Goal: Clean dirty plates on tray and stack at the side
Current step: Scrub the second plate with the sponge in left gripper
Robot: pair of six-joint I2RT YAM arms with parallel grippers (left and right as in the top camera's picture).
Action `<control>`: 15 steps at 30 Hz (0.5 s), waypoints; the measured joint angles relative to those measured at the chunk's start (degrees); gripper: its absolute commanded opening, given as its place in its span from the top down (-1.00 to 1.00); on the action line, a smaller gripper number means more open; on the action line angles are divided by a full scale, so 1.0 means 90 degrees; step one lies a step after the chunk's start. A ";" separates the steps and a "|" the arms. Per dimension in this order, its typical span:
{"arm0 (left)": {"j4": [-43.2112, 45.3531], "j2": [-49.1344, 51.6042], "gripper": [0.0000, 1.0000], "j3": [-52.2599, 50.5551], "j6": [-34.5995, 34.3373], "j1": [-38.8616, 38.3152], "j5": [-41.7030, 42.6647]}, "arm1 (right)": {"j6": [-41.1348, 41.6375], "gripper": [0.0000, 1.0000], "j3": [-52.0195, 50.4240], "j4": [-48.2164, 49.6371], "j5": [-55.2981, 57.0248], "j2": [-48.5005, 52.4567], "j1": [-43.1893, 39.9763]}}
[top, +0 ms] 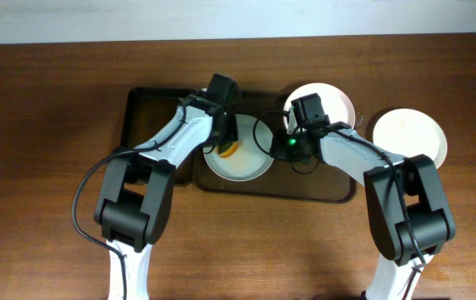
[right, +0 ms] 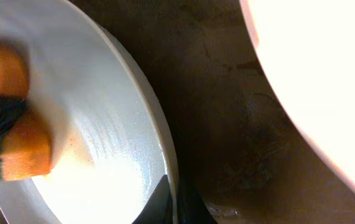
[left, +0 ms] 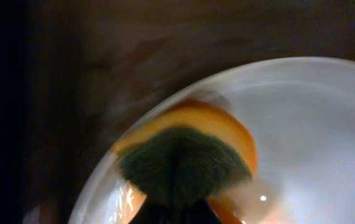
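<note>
A white plate (top: pixel 246 167) lies on the dark tray (top: pixel 150 108). My left gripper (top: pixel 223 143) is shut on an orange sponge with a green scrub side (left: pixel 183 162), pressed onto the plate (left: pixel 314 124) near its left rim. My right gripper (top: pixel 278 148) is shut on the plate's right rim (right: pixel 165 155), one finger inside and one outside. The sponge (right: pixel 15 149) also shows in the right wrist view. A second white plate (top: pixel 338 98) sits at the tray's back right, partly under the right arm.
A white plate (top: pixel 411 135) lies on the wooden table right of the tray. The tray's left part (top: pixel 142 125) is bare. The arms reach over the tray from either side.
</note>
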 measured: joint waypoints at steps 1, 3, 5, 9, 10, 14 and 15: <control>-0.0410 -0.0022 1.00 0.0034 -0.0364 0.0005 -0.0165 | -0.0005 0.92 -0.0002 0.0000 -0.0029 0.0000 0.0015; -0.0923 -0.0053 1.00 0.0044 -0.0661 -0.0010 -0.0073 | -0.0029 0.92 -0.0002 -0.0019 -0.0058 0.0000 0.0056; -0.1241 -0.0058 1.00 0.0053 -0.0529 0.0015 0.0580 | -0.0051 0.92 -0.0002 -0.0022 -0.0063 0.0000 0.0051; -0.1209 -0.0027 1.00 -0.0032 0.0345 -0.0087 0.2382 | -0.0051 0.92 -0.0002 -0.0024 -0.0068 0.0000 0.0051; -0.1071 -0.0015 1.00 -0.0066 0.0447 -0.0117 0.2582 | -0.0046 0.92 -0.0002 -0.0022 -0.0066 0.0000 0.0051; -0.0172 0.0017 1.00 -0.0107 0.0112 -0.0143 0.2305 | 0.0005 0.92 -0.0002 -0.0005 -0.0039 0.0000 0.0046; 0.0039 0.0017 1.00 -0.0100 -0.0177 -0.0155 0.1919 | 0.0015 0.92 -0.0002 0.0000 -0.0039 0.0000 0.0046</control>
